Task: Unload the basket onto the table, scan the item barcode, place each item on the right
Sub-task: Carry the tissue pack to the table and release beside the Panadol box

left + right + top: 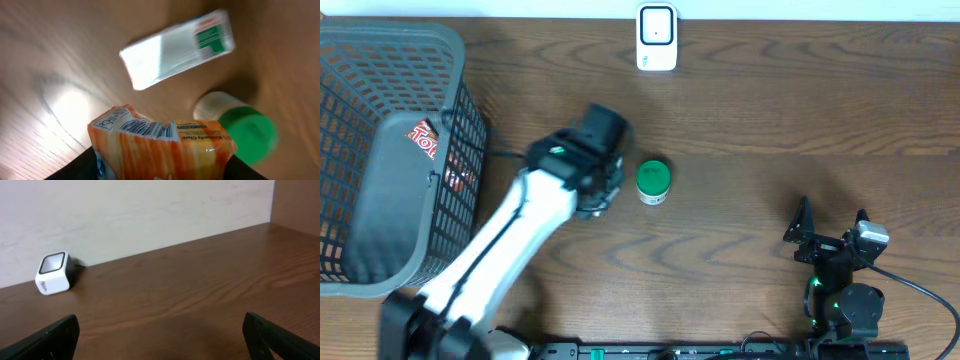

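Table [770, 110]: basket [390, 38], red-and-white packet inside

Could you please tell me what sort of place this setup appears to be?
Probably a mock shop checkout: a white barcode scanner, a grey shopping basket, and an orange packet with a printed barcode, all on or above a wooden table.

A dark brown wooden counter [770, 120] with wavy grain fills the overhead view and runs back to a plain, pale wall [150, 210] marked with faint smudges. At the far right a brown wooden panel [297, 200] stands against that wall. A soft bright glare [70, 107] of light lies on the counter's surface.
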{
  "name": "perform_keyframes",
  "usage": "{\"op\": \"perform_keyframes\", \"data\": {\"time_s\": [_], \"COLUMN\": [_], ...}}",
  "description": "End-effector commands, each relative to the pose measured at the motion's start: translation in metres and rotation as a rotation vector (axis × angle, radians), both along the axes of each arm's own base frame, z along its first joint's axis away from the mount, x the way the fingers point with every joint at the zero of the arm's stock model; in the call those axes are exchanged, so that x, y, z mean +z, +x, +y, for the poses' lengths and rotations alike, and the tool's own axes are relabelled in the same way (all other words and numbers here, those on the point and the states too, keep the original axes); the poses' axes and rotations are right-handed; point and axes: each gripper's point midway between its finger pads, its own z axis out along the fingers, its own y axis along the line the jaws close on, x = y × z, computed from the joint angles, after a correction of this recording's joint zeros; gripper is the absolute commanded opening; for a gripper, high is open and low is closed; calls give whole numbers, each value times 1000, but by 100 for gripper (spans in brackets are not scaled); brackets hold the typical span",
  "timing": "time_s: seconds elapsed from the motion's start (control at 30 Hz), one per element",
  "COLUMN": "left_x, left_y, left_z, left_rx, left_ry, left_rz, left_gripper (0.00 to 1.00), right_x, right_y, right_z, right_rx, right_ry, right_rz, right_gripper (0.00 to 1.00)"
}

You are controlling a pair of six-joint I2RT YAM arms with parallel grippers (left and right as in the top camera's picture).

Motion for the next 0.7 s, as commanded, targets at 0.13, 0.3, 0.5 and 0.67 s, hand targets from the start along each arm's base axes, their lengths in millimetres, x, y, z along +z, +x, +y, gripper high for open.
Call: {"op": "perform_keyframes", "data": {"time_s": [0.13, 0.3, 0.5, 0.67], "left_x": [-60, -78, -76, -76], "left_y": [-11, -19, 21, 20], "left_z": [-21, -35, -64, -64], "left_rx": [462, 675, 662, 663], "left_ry": [47, 18, -147, -146], "left_rz": [124, 166, 54, 54], "left_gripper": [55, 63, 65, 78], "right_x": [-1, -1, -1, -1], "right_y": [0, 0, 0, 0], "right_z": [0, 0, 0, 0], "right_rx": [-1, -1, -1, -1], "right_ry": [-12, -12, -12, -12], "right_rz": [7, 7, 7, 7], "right_gripper": [99, 99, 99, 99]}}
